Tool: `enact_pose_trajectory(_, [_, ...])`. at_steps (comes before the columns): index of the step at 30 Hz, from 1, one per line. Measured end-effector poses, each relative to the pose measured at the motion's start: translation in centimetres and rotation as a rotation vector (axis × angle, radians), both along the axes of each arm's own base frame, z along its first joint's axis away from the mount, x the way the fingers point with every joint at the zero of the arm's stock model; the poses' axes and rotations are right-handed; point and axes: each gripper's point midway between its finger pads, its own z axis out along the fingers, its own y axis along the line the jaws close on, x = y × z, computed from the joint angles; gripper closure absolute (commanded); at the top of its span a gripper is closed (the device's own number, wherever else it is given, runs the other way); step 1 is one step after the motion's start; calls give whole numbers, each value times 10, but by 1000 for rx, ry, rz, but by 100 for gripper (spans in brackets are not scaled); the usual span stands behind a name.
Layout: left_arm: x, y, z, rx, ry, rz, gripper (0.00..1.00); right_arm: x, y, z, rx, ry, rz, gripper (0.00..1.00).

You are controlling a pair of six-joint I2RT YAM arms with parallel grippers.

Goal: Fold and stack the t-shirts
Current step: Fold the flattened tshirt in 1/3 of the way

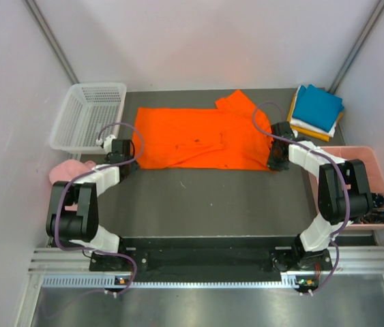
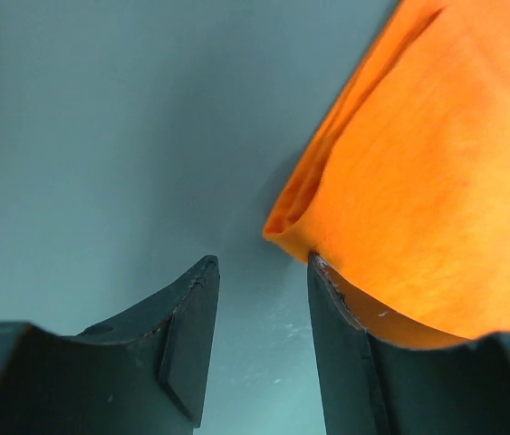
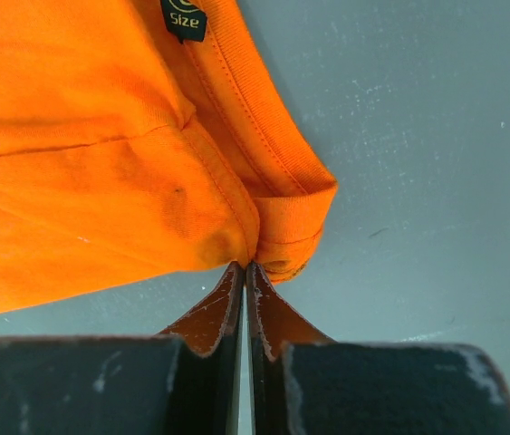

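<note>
The orange t-shirt (image 1: 198, 139), spread flat on the far half of the worktop (image 1: 198, 204), is judged light, limp and apt to bunch, so it is best pinched at corners and hems. The left hand (image 2: 262, 268) is held about half open at the shirt's near left corner, brushed by fabric on one side but with nothing gripped. The right hand (image 3: 243, 266) is closed tight on a pucker of cloth beside the collar.

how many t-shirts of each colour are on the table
orange t-shirt: 1
teal blue t-shirt: 1
white t-shirt: 1
amber yellow t-shirt: 1
pink t-shirt: 1
total: 5
</note>
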Motion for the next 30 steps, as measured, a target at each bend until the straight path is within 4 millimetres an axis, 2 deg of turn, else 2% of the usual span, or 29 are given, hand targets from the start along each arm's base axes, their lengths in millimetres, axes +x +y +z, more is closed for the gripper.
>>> enact_pose_trajectory(6, [10,-4,8,-14,-43,-17,51,0,0,0,0,0,0,100])
enact_pose_trajectory(15, [12,-7,12,-23,-55,-36,51,0,0,0,1,1,0,100])
enact_pose_trajectory(21, [14,-8,25,-25,-93,-42,51,0,0,0,2,2,0,100])
enact_pose_trajectory(30, [19,-8,23,-24,-102,-44,51,-1,0,0,1,3,1,100])
